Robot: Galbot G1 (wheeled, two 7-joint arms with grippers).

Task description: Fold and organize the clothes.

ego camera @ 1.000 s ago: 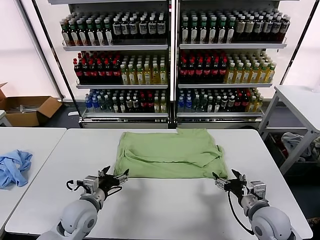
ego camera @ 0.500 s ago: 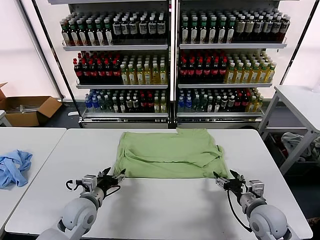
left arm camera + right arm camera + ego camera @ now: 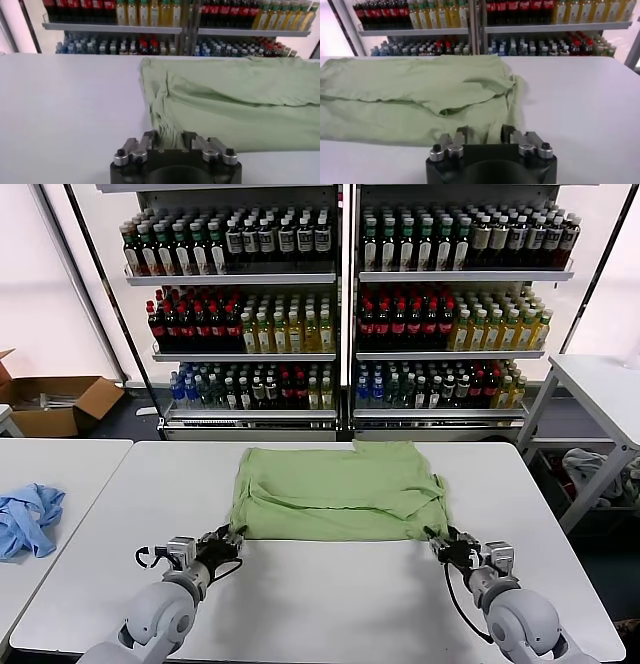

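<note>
**Both grippers at the near hem of the T-shirt**

Currently the light green short-sleeved cotton T-shirt [image 3: 338, 492] lies flat on the white rectangular desk [image 3: 320, 604], toward its far half, folded into a wide rectangle with loose folds along both side edges. No print shows on the upward face.

Left gripper [image 3: 228, 542]: positioned at the near left corner of the T-shirt. In the left wrist view its jaws are partly open and closing, with the green hem gathered between them [image 3: 168, 141], not yet clamped on the cloth.

Right gripper [image 3: 447, 543]: positioned at the near right corner of the T-shirt. In the right wrist view its jaws are closing around the hem fabric [image 3: 485, 135], not yet gripping it.

A crumpled light blue garment [image 3: 27, 519] lies on the neighbouring white desk to the left, well apart from the T-shirt. Metal shelving stocked with bottled drinks [image 3: 340, 314] stands behind the desk. An open brown cardboard box [image 3: 55, 404] sits on the floor at far left.
</note>
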